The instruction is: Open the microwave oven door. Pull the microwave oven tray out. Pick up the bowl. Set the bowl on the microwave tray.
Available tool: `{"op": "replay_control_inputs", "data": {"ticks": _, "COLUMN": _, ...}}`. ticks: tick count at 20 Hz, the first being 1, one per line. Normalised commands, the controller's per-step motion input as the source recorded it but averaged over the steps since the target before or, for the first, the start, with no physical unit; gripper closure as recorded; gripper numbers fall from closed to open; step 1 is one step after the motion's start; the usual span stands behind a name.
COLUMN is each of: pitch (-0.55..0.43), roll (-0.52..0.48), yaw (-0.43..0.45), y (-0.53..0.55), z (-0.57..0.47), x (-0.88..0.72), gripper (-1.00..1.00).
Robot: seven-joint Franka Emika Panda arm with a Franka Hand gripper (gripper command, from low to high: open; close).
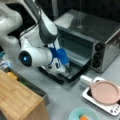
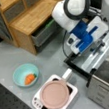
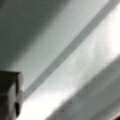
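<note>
The stainless microwave oven (image 1: 100, 32) (image 2: 105, 90) has its door (image 1: 75, 76) (image 2: 76, 65) folded down flat and open in both front views. The silver tray (image 1: 80, 59) (image 2: 98, 54) reaches out of the opening over the door. My gripper (image 1: 67, 68) (image 2: 100, 44), on its blue mount, hangs low over the tray's front part. In the wrist view pale metal (image 3: 75, 62) fills the frame, with one dark finger (image 3: 12, 100) at the lower left. The teal bowl (image 1: 75, 115) (image 2: 20, 72) rests on the table with an orange piece inside, well apart from the gripper.
A pink pan (image 1: 105, 92) (image 2: 54, 94) sits on a small white appliance (image 1: 113, 108) (image 2: 38, 104) between bowl and oven. A wooden cabinet (image 1: 17, 100) (image 2: 31, 17) with a grey drawer stands on the other side of the arm.
</note>
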Motion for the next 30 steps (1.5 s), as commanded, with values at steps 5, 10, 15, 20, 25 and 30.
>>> {"op": "replay_control_inputs", "data": {"ticks": 5, "pitch": 0.031, "roll": -0.042, "yaw": 0.192, "y": -0.08, "z": 0.09, "x": 0.1, "gripper": -1.0}}
{"op": "replay_control_inputs", "data": {"ticks": 10, "pitch": 0.082, "roll": -0.176, "yaw": 0.074, "y": -0.06, "z": 0.15, "x": 0.05, "gripper": -1.0}}
{"op": "replay_control_inputs", "data": {"ticks": 15, "pitch": 0.152, "roll": -0.438, "yaw": -0.121, "y": 0.01, "z": 0.31, "x": -0.05, "gripper": -1.0}}
{"op": "replay_control_inputs", "data": {"ticks": 20, "pitch": 0.096, "roll": -0.468, "yaw": -0.116, "y": 0.17, "z": 0.33, "x": -0.13, "gripper": -1.0}}
{"op": "replay_control_inputs", "data": {"ticks": 25, "pitch": 0.011, "roll": -0.472, "yaw": -0.089, "y": 0.19, "z": 0.22, "x": -0.14, "gripper": -1.0}}
{"op": "replay_control_inputs", "data": {"ticks": 30, "pitch": 0.003, "roll": -0.546, "yaw": -0.114, "y": 0.0, "z": 0.21, "x": -0.1, "gripper": -1.0}}
